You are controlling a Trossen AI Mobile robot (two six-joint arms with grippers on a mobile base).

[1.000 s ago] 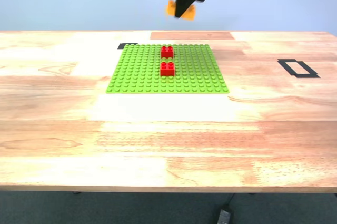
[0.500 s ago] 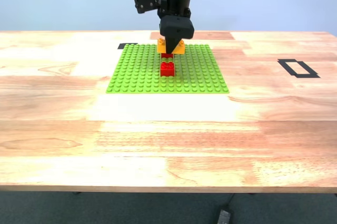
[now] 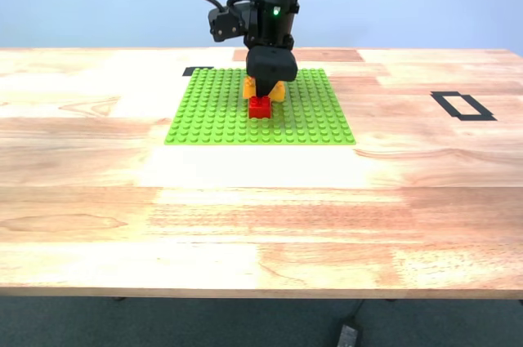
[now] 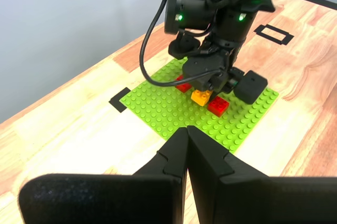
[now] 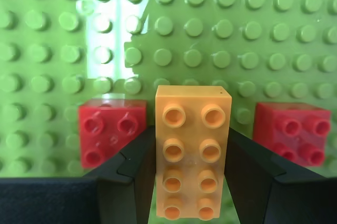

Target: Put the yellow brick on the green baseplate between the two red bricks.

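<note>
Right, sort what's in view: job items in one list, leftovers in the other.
Job items:
- yellow brick, clamped in my second gripper, down between the reds
- first red brick
- second red brick
- green baseplate

Leftovers:
- black tape rectangle on the wooden table
- my first gripper, shut and holding nothing

a: where do we have the brick [image 5: 192,150]?
b: between the two small bricks [image 5: 112,129] [image 5: 292,132], over the baseplate [image 3: 214,110].
a: and the baseplate?
b: on the table [image 3: 245,208], tape outline [image 3: 462,105] off at the exterior view's right.
</note>
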